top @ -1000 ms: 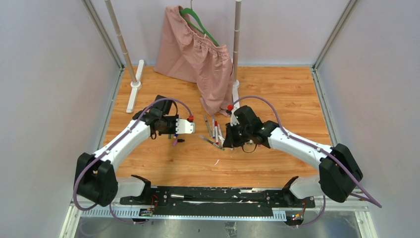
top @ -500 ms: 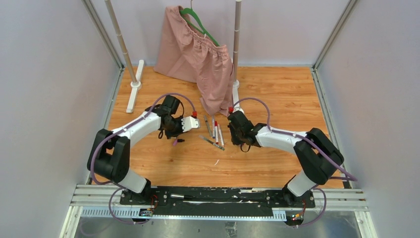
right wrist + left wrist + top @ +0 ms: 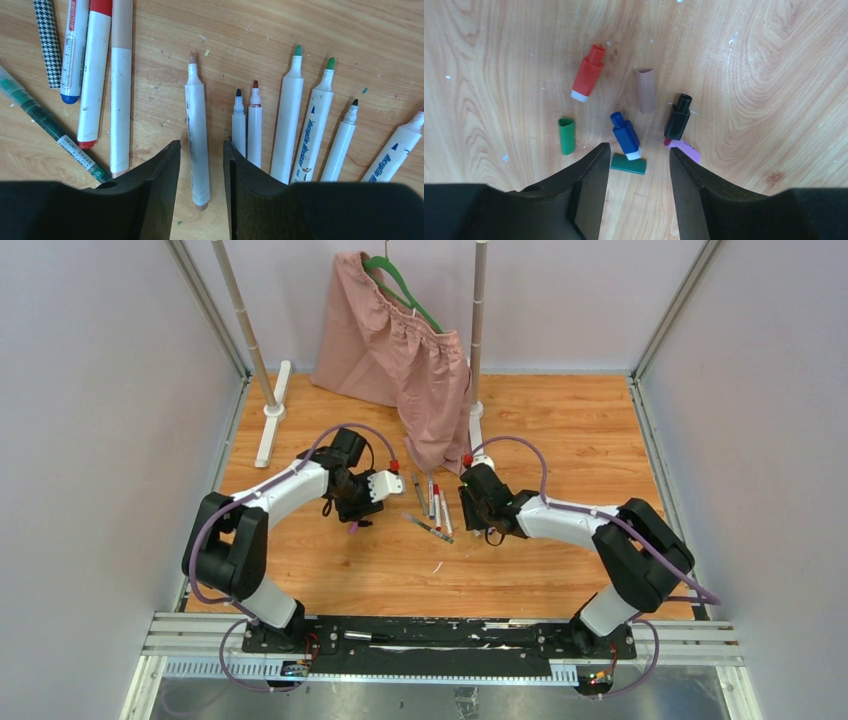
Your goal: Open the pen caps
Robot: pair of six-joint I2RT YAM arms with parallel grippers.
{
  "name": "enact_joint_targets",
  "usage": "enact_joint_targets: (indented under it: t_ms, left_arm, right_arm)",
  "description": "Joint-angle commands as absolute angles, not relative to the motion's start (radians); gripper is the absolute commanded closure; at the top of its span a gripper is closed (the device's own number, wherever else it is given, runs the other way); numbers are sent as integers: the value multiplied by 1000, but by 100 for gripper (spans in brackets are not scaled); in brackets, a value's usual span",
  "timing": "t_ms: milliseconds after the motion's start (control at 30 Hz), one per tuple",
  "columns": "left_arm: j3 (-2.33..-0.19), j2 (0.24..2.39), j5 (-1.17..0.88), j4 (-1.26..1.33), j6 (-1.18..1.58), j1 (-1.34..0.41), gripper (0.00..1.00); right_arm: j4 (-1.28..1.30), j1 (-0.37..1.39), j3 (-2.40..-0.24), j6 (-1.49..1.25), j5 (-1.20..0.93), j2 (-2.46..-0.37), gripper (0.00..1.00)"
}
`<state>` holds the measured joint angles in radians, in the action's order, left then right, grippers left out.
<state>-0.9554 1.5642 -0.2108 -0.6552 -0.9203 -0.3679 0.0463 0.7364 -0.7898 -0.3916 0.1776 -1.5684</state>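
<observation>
In the left wrist view several loose pen caps lie on the wood: red [image 3: 587,75], tan [image 3: 645,90], black [image 3: 678,117], blue [image 3: 625,135], green [image 3: 566,135], dark green [image 3: 628,164] and purple [image 3: 686,151]. My left gripper [image 3: 638,148] is open and empty just above the dark green and blue caps. My right gripper [image 3: 201,143] is open and straddles an uncapped white pen [image 3: 197,125] lying on the table, without touching it. Several more uncapped white pens [image 3: 289,125] lie to its right. A red-capped pen [image 3: 96,75] and a tan-capped pen [image 3: 121,85] lie to its left.
A houndstooth pen [image 3: 47,42], a blue-ended pen [image 3: 75,50] and a green pen [image 3: 50,132] lie at the left of the right wrist view. A pink garment [image 3: 395,350] on a green hanger hangs from a rack with two posts [image 3: 477,340] at the back.
Both arms have dropped low over the table and the right one has reached farther back. The left gripper came down over the caps, the right one over the uncapped pens. Both grippers are still moving slowly.
</observation>
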Motion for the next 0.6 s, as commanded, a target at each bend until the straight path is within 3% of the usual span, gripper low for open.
enact_joint_targets:
  t_ms: [0, 233, 433, 567]
  left_arm:
    - [-1016, 1535, -237, -716, -909, -365, 47]
    - [-1053, 1479, -284, -787, -852, -365, 40]
    - [-1150, 1428, -249, -871, -781, -356, 28]
    - [-1217, 1418, -184, -915, -729, -354, 26]
  right_arm:
    - [79, 735, -780, -390, 248, -1503, 60]
    - [106, 819, -884, -376, 281, -1528, 60]
    - [108, 828, -958, -384, 240, -1624, 61]
    - [105, 828, -976, -396, 221, -1670, 65]
